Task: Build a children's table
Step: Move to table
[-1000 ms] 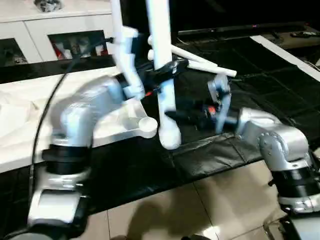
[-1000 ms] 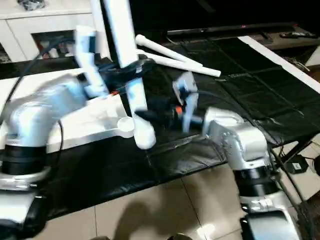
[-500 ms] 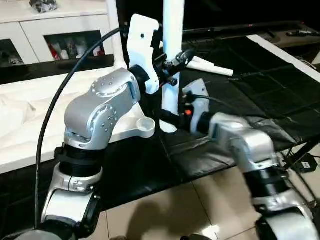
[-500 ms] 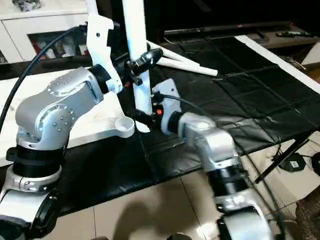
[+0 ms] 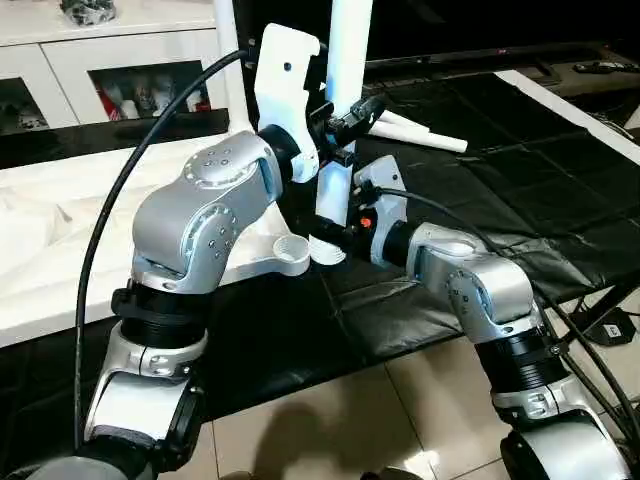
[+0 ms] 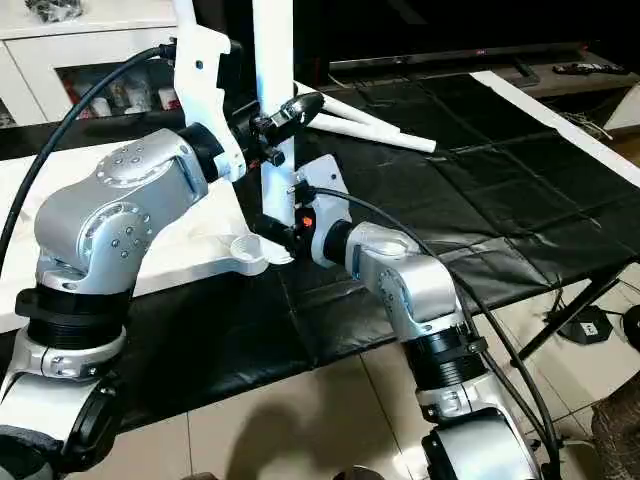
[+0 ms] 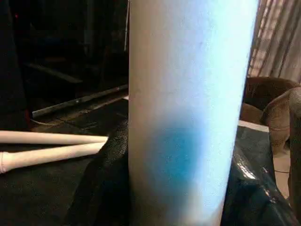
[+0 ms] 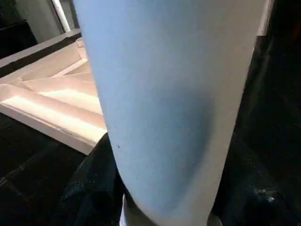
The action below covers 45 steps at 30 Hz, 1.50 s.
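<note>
The children's table top lies underside up on the black mat, a round corner socket facing me. One white leg stands nearly upright, its lower end just beside that socket. My left gripper is shut on the leg's middle. Lower down, my right gripper clasps the leg just above its end, black fingers on both sides. Up close, the leg and the leg fill both wrist views. Two loose legs lie on the mat behind. Another leg rises from the top's far side.
A white cabinet with glass doors stands behind the table top. The black mat stretches to the right, with tiled floor below its near edge. A black cable arcs over my left arm.
My right gripper has moved in from the right to the leg's lower end and its fingers have drawn in around it. The leg stands straighter, its end nearer the socket.
</note>
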{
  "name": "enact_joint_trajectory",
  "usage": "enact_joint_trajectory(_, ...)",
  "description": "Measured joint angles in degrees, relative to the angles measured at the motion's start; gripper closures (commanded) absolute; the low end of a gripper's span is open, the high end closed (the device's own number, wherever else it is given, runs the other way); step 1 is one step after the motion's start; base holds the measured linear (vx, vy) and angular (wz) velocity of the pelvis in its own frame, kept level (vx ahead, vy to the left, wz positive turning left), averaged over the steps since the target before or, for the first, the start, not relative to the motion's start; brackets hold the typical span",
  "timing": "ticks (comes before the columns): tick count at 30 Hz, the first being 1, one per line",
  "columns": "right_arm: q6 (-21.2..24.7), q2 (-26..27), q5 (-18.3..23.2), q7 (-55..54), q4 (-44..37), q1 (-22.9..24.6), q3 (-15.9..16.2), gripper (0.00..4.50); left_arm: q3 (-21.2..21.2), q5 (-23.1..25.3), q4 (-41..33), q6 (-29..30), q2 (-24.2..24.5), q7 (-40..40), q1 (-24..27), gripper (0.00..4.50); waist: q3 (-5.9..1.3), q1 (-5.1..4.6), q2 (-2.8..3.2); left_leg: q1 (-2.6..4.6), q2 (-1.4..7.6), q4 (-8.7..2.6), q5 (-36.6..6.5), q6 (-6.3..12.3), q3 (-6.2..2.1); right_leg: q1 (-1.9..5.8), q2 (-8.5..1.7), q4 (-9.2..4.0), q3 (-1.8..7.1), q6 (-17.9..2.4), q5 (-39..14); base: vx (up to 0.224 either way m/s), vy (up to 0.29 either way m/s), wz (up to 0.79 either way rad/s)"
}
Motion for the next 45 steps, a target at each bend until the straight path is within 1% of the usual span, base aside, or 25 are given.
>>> enact_joint_trajectory(5, -0.84, -1.83, 0.20, 4.50, -0.01, 0.09, 0.00, 2.47, 0.69, -0.57, 0.58, -0.01, -0.41, -0.18, -0.30, 2.70, 0.00, 0.03, 0.00, 0.00, 0.00, 0.00, 0.00, 0.00, 0.00, 0.00, 0.00, 0.00, 0.00, 0.00, 0.00, 0.000, 0.000, 0.00)
enact_joint_trajectory(7, -1.08, -2.58, 0.95, 6.30, -0.02, 0.21, -0.05, 2.49, 1.14, -1.35, 0.94, -0.11, -0.50, -0.65, -0.42, 2.71, 0.00, 0.06, 0.00, 0.00, 0.00, 0.00, 0.00, 0.00, 0.00, 0.01, 0.00, 0.00, 0.00, -0.01, 0.00, 0.000, 0.000, 0.00)
enact_joint_trajectory(9, -1.12, -3.23, 2.22, 8.13, -0.21, 0.44, -0.30, 2.51, 2.62, -2.73, 1.63, -0.09, -1.08, -0.81, -0.50, 2.71, 0.00, 0.05, 0.01, 0.00, 0.00, 0.00, 0.00, 0.01, 0.00, 0.00, 0.00, 0.00, 0.00, -0.01, 0.00, 0.000, 0.000, 0.00)
enact_joint_trajectory(10, -1.21, -3.83, 2.73, 9.44, -0.59, 0.65, -0.52, 2.51, 4.15, -3.99, 2.10, 0.12, -1.65, -0.94, -0.50, 2.15, 0.00, 0.07, 0.00, 0.00, 0.00, 0.00, 0.00, 0.01, 0.00, 0.00, 0.00, 0.00, 0.00, -0.01, 0.00, 0.000, 0.000, 0.00)
enact_joint_trajectory(11, -1.26, -4.37, 2.97, 10.62, -0.97, 0.79, -0.75, 2.52, 5.39, -5.19, 2.42, 0.49, -2.02, -1.36, -0.51, 2.01, 0.00, 0.09, 0.01, 0.00, 0.00, 0.00, 0.00, 0.01, 0.00, 0.00, 0.00, 0.00, 0.00, -0.01, 0.01, 0.000, 0.000, 0.00)
enact_joint_trajectory(14, -1.30, -5.82, 5.14, 14.68, -1.42, 1.19, -2.29, 2.53, 8.72, -9.90, 2.63, 1.37, -2.94, -3.67, -0.58, 1.95, 0.00, 0.14, 0.01, 0.00, 0.00, 0.00, -0.01, 0.03, 0.00, 0.01, 0.00, -0.01, -0.01, -0.02, 0.01, 0.000, 0.000, 0.00)
enact_joint_trajectory(15, -1.30, -5.97, 5.20, 15.25, -1.48, 1.19, -2.60, 2.54, 9.07, -10.66, 2.64, 1.56, -2.96, -4.04, -0.62, 1.82, 0.00, 0.13, 0.00, 0.00, 0.00, 0.00, 0.00, 0.04, 0.00, 0.01, 0.00, -0.01, -0.01, -0.02, 0.01, 0.000, 0.000, 0.00)
enact_joint_trajectory(16, -1.30, -6.58, 5.75, 16.99, -1.54, 1.31, -2.61, 2.55, 9.50, -12.08, 3.11, 2.08, -2.92, -4.94, -0.88, 1.66, 0.00, 0.14, 0.01, 0.00, 0.00, 0.01, 0.00, 0.04, 0.00, 0.01, 0.00, -0.01, -0.01, -0.03, 0.02, 0.000, 0.000, 0.00)
enact_joint_trajectory(18, -1.29, -8.28, 7.00, 20.57, -2.32, 2.03, -2.45, 2.55, 9.95, -14.36, 3.76, 3.23, -2.22, -7.65, -0.97, 1.50, 0.00, 0.22, 0.01, 0.02, 0.00, 0.01, 0.00, 0.04, 0.00, 0.02, 0.00, -0.01, -0.02, -0.04, 0.02, 0.000, 0.000, 0.00)
enact_joint_trajectory(21, -1.28, -10.58, 8.08, 25.27, -2.85, 2.56, -1.86, 2.55, 10.62, -17.51, 4.22, 5.69, -0.50, -12.18, -0.92, 1.42, 0.00, 0.19, 0.01, 0.02, 0.00, 0.01, 0.00, 0.04, 0.00, 0.02, 0.00, 0.00, -0.02, -0.05, 0.03, 0.000, 0.000, 0.00)
enact_joint_trajectory(23, -0.78, -12.49, 9.80, 29.91, -4.48, 3.21, -1.09, 2.55, 11.68, -22.40, 4.58, 8.70, 0.39, -17.49, -0.43, 1.42, 0.00, 0.28, 0.01, 0.02, 0.00, 0.01, 0.00, 0.05, 0.01, 0.02, 0.00, 0.00, -0.02, -0.05, 0.03, 0.000, 0.000, 0.00)
enact_joint_trajectory(25, 0.50, -14.07, 11.54, 33.72, -5.91, 3.53, -0.81, 2.55, 13.55, -27.07, 5.99, 11.68, 0.68, -21.17, -0.06, 1.42, 0.00, 0.33, 0.01, 0.02, 0.01, 0.01, 0.01, 0.06, 0.00, 0.02, 0.00, 0.00, -0.02, -0.06, 0.03, 0.000, 0.000, 0.00)
enact_joint_trajectory(29, 2.88, -16.32, 14.03, 39.19, -7.89, 3.99, -0.12, 2.55, 15.33, -33.39, 9.01, 15.38, 0.84, -26.77, 0.10, 1.42, 0.00, 0.54, 0.01, 0.04, 0.01, 0.05, 0.05, 0.11, 0.00, 0.05, 0.00, 0.00, -0.02, -0.15, 0.09, 0.000, 0.000, 0.00)
enact_joint_trajectory(31, 3.32, -17.58, 14.80, 41.33, -8.86, 4.12, 0.26, 2.55, 15.33, -35.00, 9.01, 16.03, 1.64, -30.04, 0.71, 1.42, 0.00, 0.58, 0.01, 0.07, 0.02, 0.04, 0.05, 0.12, 0.01, 0.06, 0.00, 0.00, -0.02, -0.15, 0.09, 0.000, 0.000, 0.00)
enact_joint_trajectory(35, 4.06, -18.45, 16.40, 44.05, -10.01, 4.30, 0.28, 2.55, 15.35, -38.30, 8.86, 17.67, 2.05, -34.99, 2.09, 1.42, 0.00, 0.69, 0.01, 0.08, 0.04, 0.04, 0.07, 0.12, 0.02, 0.07, 0.00, 0.02, -0.04, -0.15, 0.09, 0.000, 0.000, 0.00)
enact_joint_trajectory(36, 4.40, -18.65, 16.53, 44.51, -10.52, 4.39, 0.29, 2.55, 15.42, -39.19, 8.83, 18.14, 2.06, -35.83, 2.14, 1.59, 0.00, 0.75, 0.01, 0.08, 0.05, 0.04, 0.07, 0.12, 0.02, 0.07, 0.00, 0.02, -0.04, -0.15, 0.09, 0.000, 0.000, 0.00)
enact_joint_trajectory(38, 4.58, -18.68, 17.06, 45.37, -11.26, 4.39, 0.36, 2.55, 15.82, -40.58, 8.84, 18.75, 2.08, -36.51, 2.14, 1.76, -0.01, 0.80, 0.01, 0.09, 0.05, 0.04, 0.07, 0.13, 0.03, 0.07, 0.00, 0.03, -0.04, -0.15, 0.09, 0.000, 0.000, 0.00)
enact_joint_trajectory(40, 4.81, -18.69, 17.60, 46.05, -11.51, 4.39, 0.63, 2.55, 15.88, -40.80, 8.85, 18.96, 2.31, -37.20, 2.14, 1.79, 0.00, 0.87, 0.01, 0.09, 0.05, 0.04, 0.08, 0.13, 0.03, 0.07, 0.00, 0.03, -0.04, -0.15, 0.09, 0.000, 0.000, 0.00)
enact_joint_trajectory(43, 5.17, -18.92, 17.78, 46.19, -11.64, 4.39, 0.85, 2.55, 15.80, -40.77, 9.15, 18.82, 3.18, -38.42, 2.15, 2.15, 0.00, 0.95, 0.01, 0.10, 0.05, 0.04, 0.08, 0.13, 0.03, 0.07, 0.00, 0.02, -0.04, -0.15, 0.09, 0.000, 0.000, 0.00)
enact_joint_trajectory(45, 5.36, -18.98, 18.01, 46.47, -11.98, 4.39, 0.88, 2.55, 15.70, -40.57, 9.25, 18.28, 3.39, -38.83, 2.17, 2.19, 0.00, 1.05, 0.01, 0.09, 0.05, 0.04, 0.08, 0.13, 0.03, 0.07, 0.00, 0.02, -0.04, -0.15, 0.09, 0.000, 0.000, 0.00)
